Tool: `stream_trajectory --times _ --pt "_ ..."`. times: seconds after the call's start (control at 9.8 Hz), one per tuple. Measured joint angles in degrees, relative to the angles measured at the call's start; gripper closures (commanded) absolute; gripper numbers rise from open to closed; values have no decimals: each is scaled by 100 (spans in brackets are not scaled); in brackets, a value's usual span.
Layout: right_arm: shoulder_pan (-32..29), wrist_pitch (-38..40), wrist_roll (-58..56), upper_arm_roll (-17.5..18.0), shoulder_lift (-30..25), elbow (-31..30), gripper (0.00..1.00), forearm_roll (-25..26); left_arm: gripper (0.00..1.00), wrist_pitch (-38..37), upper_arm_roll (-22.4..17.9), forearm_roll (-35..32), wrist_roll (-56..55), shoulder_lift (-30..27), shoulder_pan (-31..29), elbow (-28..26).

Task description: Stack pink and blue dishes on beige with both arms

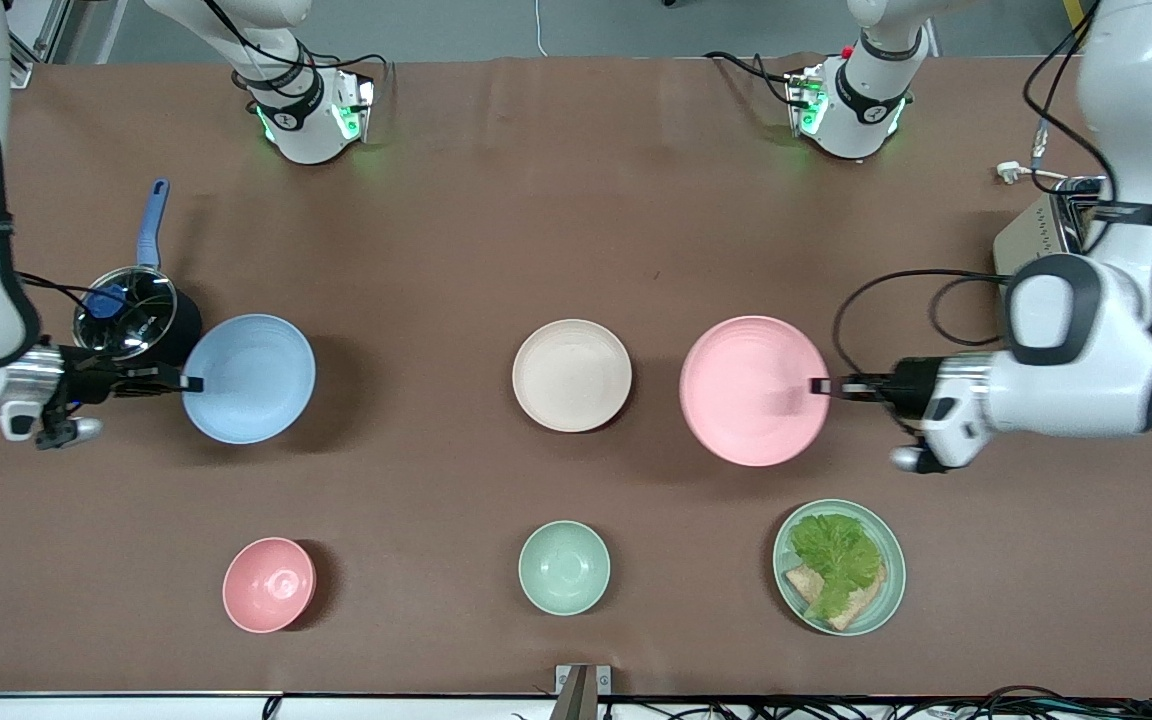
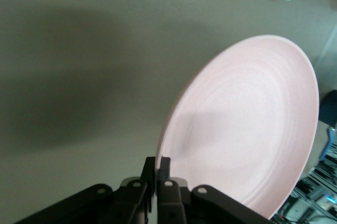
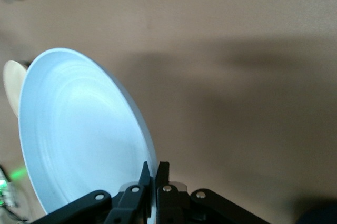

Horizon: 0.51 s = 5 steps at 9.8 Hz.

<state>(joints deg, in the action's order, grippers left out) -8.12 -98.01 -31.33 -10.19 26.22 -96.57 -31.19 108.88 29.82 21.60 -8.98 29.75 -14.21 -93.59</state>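
Tabletop [image 1: 496,230]: brown, matte.
Saucepan [image 1: 131,315]: dark, glass lid, blue handle, toward the right arm's end.
Pink bowl [image 1: 268,585]: small, deep, in the row nearest the front camera.
Green bowl [image 1: 564,567]: small, pale, mid-row.
Green plate [image 1: 889,590]: same row, toward the left arm's end, carrying lettuce [image 1: 836,555] over bread [image 1: 851,610].
Toaster [image 1: 1046,230]: silver, at the left arm's end.

Bright, even light; soft shadows.

Probably a robotics lab, brown-covered table [image 1: 576,220], bolted arm bases [image 1: 311,125], loose cables [image 1: 1036,700]
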Motion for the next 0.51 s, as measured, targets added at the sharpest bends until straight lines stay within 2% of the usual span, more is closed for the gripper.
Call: stream_trajectory --times 0.2,0.31,0.51 --pt "177 540 994 23 -31 591 100 49 100 653 3 -891 -1153 81 922 -41" --pt "327 574 1438 90 -33 708 100 54 100 1044 1 -1403 -1876 172 1406 -55" --pt "558 513 2137 391 -38 775 99 65 100 1707 -11 -1950 -2811 441 2128 -83"
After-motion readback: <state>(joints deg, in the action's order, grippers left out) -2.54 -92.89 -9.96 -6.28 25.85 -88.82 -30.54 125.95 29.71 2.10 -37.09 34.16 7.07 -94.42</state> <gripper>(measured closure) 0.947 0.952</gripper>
